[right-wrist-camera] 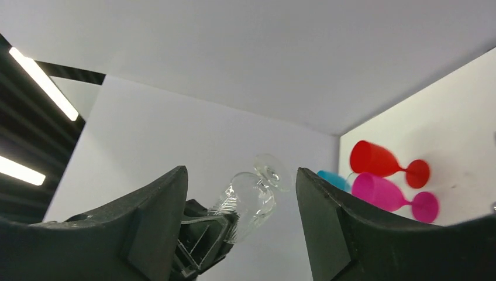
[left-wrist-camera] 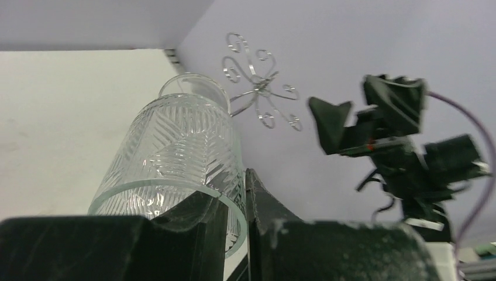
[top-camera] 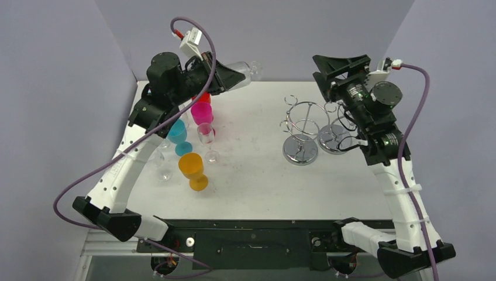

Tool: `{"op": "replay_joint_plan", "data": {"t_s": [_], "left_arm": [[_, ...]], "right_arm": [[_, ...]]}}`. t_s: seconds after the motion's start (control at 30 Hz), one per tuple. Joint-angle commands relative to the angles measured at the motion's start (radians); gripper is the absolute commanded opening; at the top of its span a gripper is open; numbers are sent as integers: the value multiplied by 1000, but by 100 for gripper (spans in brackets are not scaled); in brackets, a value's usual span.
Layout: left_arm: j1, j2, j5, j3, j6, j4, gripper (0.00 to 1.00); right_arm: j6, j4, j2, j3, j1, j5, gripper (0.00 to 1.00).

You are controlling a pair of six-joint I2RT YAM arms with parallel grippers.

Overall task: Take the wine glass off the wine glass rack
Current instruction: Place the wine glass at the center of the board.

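The left gripper's (left-wrist-camera: pixel 231 198) fingers (left-wrist-camera: pixel 266 205) clench the rim of a clear, cut-pattern glass (left-wrist-camera: pixel 175 146), pinching the bowl's wall between them. The glass is off the racks and in the air, tilted almost on its side, with its stem and foot pointing away from the gripper. From above, the left gripper (top-camera: pixel 237 75) holds the glass (top-camera: pixel 250 69) high over the far edge of the table (top-camera: pixel 257 170), close to the back wall and well apart from the two chrome racks (top-camera: pixel 301 126), which stand side by side on the table's right half. The right gripper (right-wrist-camera: pixel 241 175) is released, its fingers (right-wrist-camera: pixel 158 222) spread wide with nothing between them; through the gap its camera sees the glass (right-wrist-camera: pixel 251 196) in the other gripper across the table. In the overhead view the right gripper (top-camera: pixel 342 63) hangs raised beyond the racks, facing left. Below the left arm (top-camera: pixel 131 158) other glasses are grouped on the table: orange (top-camera: pixel 193 170), cyan (top-camera: pixel 178 136), magenta (top-camera: pixel 203 114) and red (top-camera: pixel 203 98) ones, plus at least three clear ones (top-camera: pixel 208 140), all upright as far as can be told.
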State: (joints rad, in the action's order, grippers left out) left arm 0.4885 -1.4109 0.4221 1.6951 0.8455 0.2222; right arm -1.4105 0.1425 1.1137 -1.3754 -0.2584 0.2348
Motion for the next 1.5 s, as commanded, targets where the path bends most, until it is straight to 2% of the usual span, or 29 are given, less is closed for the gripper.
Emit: {"op": "replay_joint_plan", "data": {"t_s": [0.0, 0.2, 0.3, 0.63, 0.9, 1.13, 1.4, 1.47], "left_arm": [[57, -41, -238, 160, -287, 522, 0], [161, -90, -447, 178, -400, 761, 0], [191, -94, -486, 123, -426, 795, 0], [306, -160, -516, -127, -417, 697, 0], [337, -247, -550, -269, -395, 605, 0], [349, -308, -562, -324, -379, 547, 1], [356, -346, -580, -341, -373, 545, 9], [355, -346, -585, -341, -372, 550, 15]], "right_arm": [[326, 277, -46, -134, 3, -152, 64], [463, 400, -49, -220, 6, -230, 65], [498, 435, -47, -237, 10, -266, 66], [515, 445, -50, -238, 30, -263, 68], [519, 449, -50, -237, 33, -247, 68], [519, 437, -49, -223, 36, -243, 68], [522, 436, -45, -216, 41, -244, 69], [520, 429, -50, -207, 43, -244, 69]]}}
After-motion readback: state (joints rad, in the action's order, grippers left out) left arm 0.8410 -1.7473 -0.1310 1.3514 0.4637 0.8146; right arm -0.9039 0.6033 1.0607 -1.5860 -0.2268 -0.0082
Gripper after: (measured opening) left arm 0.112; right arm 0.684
